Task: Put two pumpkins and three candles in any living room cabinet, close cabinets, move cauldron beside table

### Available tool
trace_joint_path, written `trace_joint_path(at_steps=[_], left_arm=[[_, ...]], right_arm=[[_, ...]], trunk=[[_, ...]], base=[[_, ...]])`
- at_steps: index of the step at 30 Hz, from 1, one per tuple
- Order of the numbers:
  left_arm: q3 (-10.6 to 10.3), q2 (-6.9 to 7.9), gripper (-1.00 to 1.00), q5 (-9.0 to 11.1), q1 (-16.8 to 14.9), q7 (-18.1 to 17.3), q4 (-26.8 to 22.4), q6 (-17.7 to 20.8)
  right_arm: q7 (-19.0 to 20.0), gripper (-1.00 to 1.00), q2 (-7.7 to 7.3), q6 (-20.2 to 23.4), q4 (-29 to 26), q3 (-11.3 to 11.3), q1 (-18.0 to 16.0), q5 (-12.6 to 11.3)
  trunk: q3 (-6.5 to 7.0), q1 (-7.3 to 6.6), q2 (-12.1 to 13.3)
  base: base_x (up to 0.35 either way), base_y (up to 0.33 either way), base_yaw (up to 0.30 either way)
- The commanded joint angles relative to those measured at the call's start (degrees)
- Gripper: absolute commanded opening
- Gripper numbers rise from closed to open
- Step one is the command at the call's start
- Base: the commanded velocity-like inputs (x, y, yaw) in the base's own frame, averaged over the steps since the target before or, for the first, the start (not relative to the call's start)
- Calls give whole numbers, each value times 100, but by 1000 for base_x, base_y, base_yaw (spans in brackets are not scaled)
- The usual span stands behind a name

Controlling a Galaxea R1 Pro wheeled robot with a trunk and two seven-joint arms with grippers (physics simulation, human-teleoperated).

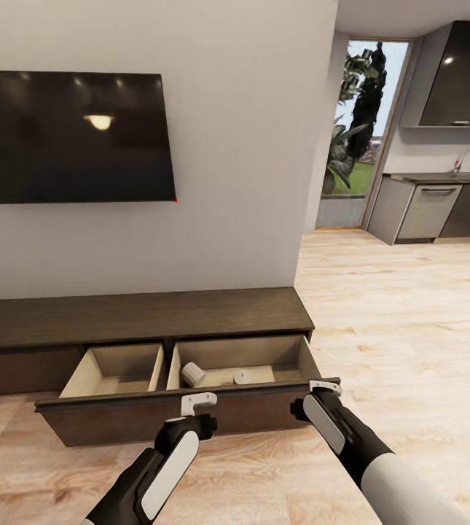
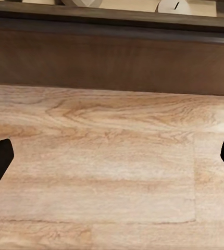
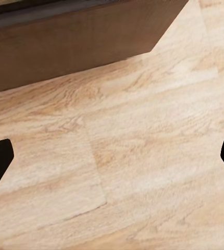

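Got both grippers, left (image 1: 199, 400) and right (image 1: 326, 386), spread wide and empty at the drawer front (image 1: 140, 423), 6 o'clock of the TV (image 1: 74, 137), ready to shove it shut I reckon.

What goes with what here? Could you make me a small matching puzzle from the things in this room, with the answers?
Things:
1. TV
2. cabinet drawer
3. candle
4. left gripper

Places or states:
A. lying on its side inside the right compartment
B. mounted on the grey wall, screen dark
C. just in front of the drawer front, above the plank floor
D. pulled out, pale interior showing

Pairs: 1-B, 2-D, 3-A, 4-C
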Motion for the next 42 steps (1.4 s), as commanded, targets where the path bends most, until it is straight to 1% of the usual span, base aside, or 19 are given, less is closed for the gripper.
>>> trace_joint_path(at_steps=[1, 17, 21, 33, 42], left_arm=[[-10, 2, 100, 51, -5, 54, -6, 6], [-9, 2, 100, 52, -5, 54, -6, 6], [-9, 2, 100, 52, -5, 54, -6, 6], [-26, 2, 100, 52, -5, 54, -6, 6], [-41, 2, 100, 43, -5, 54, -6, 6]], right_arm=[[-54, 100, -8, 9, -8, 34, -6, -59], [-45, 100, -12, 2, -11, 28, -6, -60], [-43, 100, -13, -5, -13, 25, -6, -60], [-34, 100, -11, -17, -13, 30, -6, -60], [-36, 100, -8, -14, -22, 31, -6, -60]], trunk=[[-6, 0, -3], [-6, 0, -3], [66, -88, 157], [66, -88, 157], [66, -88, 157]], base=[[0, 0, 0], [0, 0, 0], [0, 0, 0], [0, -2, 0], [-93, -157, 0]])
